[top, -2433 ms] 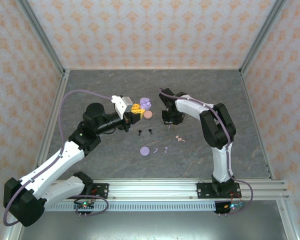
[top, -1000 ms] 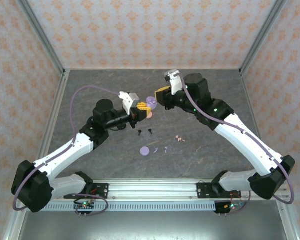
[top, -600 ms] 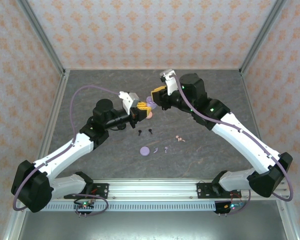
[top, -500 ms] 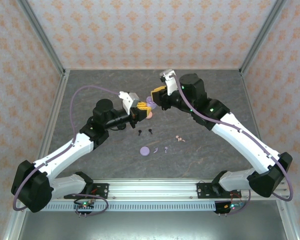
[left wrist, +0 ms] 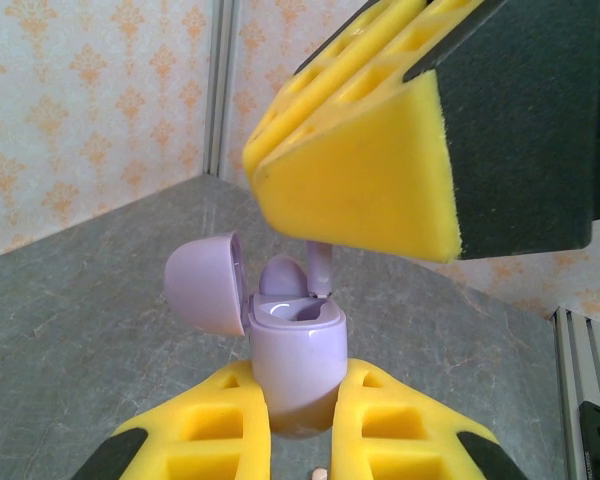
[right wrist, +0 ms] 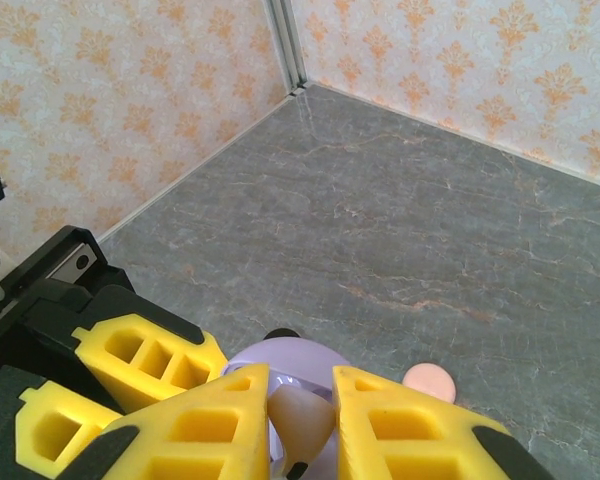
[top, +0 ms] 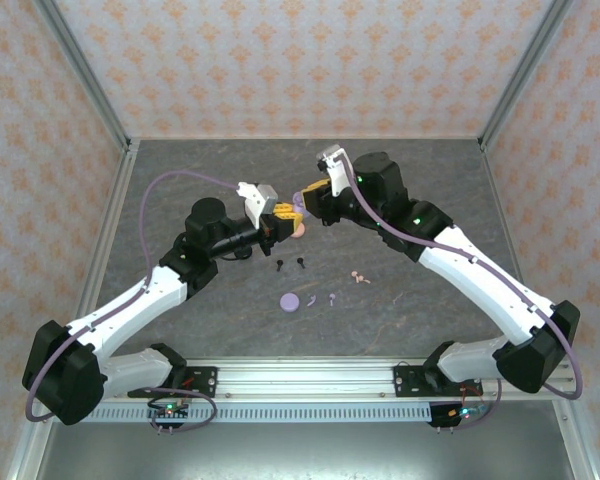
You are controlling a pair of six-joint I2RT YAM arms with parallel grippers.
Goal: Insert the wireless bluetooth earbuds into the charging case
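One lilac case is clamped upright in the left end effector, lid swung aside so its sockets face up. Right end effector pinches a lilac earbud just above the case (stem seemingly entering a socket), aligned for insertion. Remaining earbuds lie on the worktop, nearer the arm bases than the case.

The charging case is lilac, lid and body alike; the earbud lilac too; left tool and right tool are yellow foam on black; the surface is dark grey, marbled with pale veins; walls cream with orange damask motifs; black earbuds; pink earbuds.
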